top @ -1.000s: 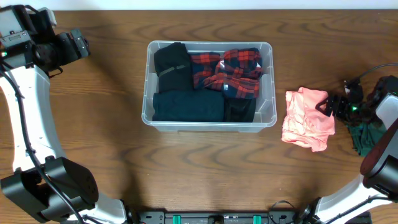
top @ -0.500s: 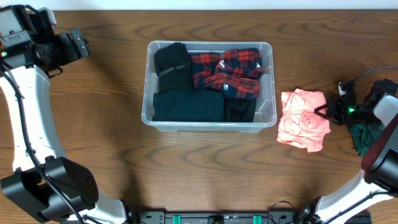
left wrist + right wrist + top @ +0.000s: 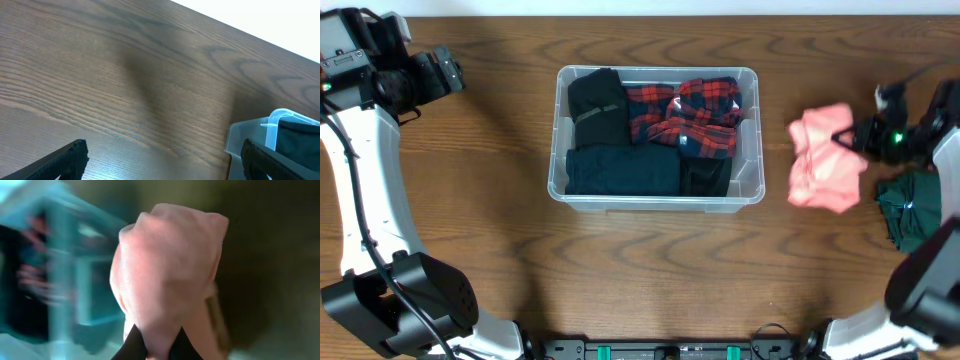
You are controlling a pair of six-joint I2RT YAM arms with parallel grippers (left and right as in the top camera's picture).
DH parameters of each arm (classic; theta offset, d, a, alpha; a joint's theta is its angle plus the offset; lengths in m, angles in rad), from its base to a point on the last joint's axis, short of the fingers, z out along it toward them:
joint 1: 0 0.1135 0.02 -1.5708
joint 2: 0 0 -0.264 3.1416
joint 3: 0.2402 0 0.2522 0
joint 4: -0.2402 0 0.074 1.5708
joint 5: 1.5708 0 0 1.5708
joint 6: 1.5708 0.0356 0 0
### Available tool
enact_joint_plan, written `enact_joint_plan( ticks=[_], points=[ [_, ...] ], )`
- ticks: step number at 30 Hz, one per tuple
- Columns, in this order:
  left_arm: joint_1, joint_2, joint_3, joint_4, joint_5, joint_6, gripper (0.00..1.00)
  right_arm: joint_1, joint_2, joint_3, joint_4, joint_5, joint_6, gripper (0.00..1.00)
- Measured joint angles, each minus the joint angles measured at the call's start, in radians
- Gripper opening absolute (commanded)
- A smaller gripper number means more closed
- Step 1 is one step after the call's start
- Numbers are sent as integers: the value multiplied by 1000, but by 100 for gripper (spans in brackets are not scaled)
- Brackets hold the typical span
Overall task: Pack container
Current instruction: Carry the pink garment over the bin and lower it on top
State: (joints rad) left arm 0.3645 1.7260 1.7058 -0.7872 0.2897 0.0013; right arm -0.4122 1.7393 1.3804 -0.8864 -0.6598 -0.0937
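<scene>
The clear plastic container stands at the table's middle, holding black, navy and red plaid folded clothes. A pink garment hangs just right of it, lifted off the wood, with my right gripper shut on its right edge. In the right wrist view the pink garment fills the centre, pinched between my dark fingertips, and the container is a blur at left. My left gripper stands wide open over bare wood at the far left, with the container's corner beside its right finger.
A dark green garment lies on the table at the right, under the right arm. The left arm stretches along the left side of the table.
My right gripper closed on the pink garment and lifted it up and slightly away from the table. The left arm has not moved.
</scene>
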Motion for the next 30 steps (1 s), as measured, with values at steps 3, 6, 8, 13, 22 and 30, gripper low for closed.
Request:
enact_joint_plan(
  ticks=[3, 6, 8, 13, 22, 30],
  points=[
    [0, 0, 0, 0, 0, 0, 98, 61, -104, 31, 26, 7, 80, 1],
    [0, 0, 0, 0, 0, 0, 98, 131, -194, 45, 56, 39, 163, 1],
    [0, 0, 0, 0, 0, 0, 98, 177, -243, 47, 91, 64, 218, 1],
    [0, 0, 0, 0, 0, 0, 98, 290, -343, 48, 215, 124, 341, 1],
    [0, 0, 0, 0, 0, 0, 98, 509, -371, 54, 451, 240, 541, 1],
    [0, 0, 0, 0, 0, 0, 98, 678, -250, 56, 664, 327, 702, 1]
  ],
)
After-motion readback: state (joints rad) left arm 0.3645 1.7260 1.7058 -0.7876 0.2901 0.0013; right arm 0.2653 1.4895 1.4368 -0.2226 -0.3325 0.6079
